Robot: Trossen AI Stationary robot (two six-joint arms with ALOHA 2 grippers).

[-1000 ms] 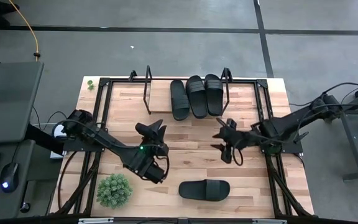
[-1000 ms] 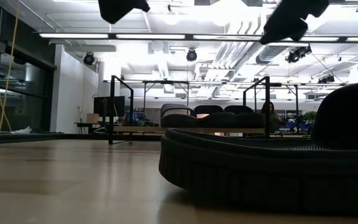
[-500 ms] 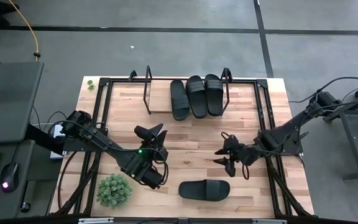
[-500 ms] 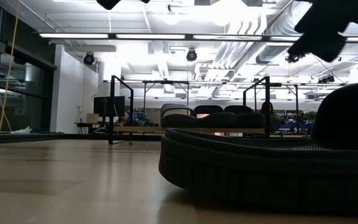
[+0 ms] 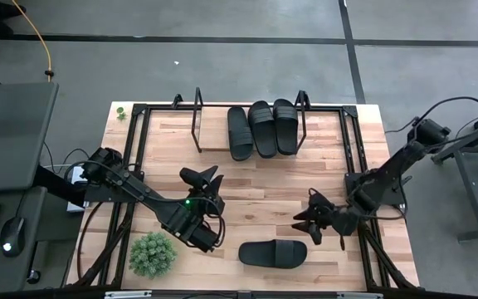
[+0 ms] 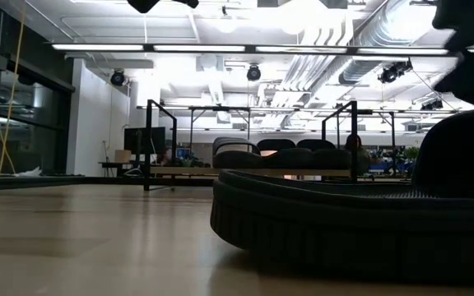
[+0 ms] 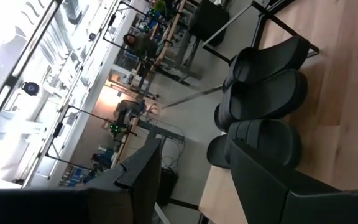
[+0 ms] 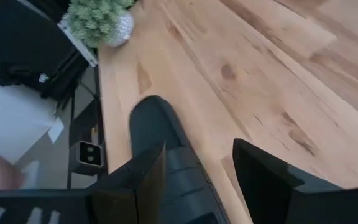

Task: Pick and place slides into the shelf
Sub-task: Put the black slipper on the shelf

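— So where is the last slide (image 5: 273, 252)?

— Near edge of the table, right of the plant (image 5: 153, 253); three slides (image 5: 261, 128) already sit on the shelf (image 5: 196, 124) at the far side.

— How does it lie?

— Flat, long axis running left to right.

— And handling?

— Probably light, rubbery, a bit flexible (grip the ribbed strap). The right gripper (image 5: 307, 224) hovers by its right end, jaws apart and empty; the left gripper (image 5: 211, 178) waits mid-table, also released.

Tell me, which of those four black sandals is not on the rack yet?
The lone slide lying crosswise at the table's near edge, just by the right gripper. The other three sit together on the shelf.
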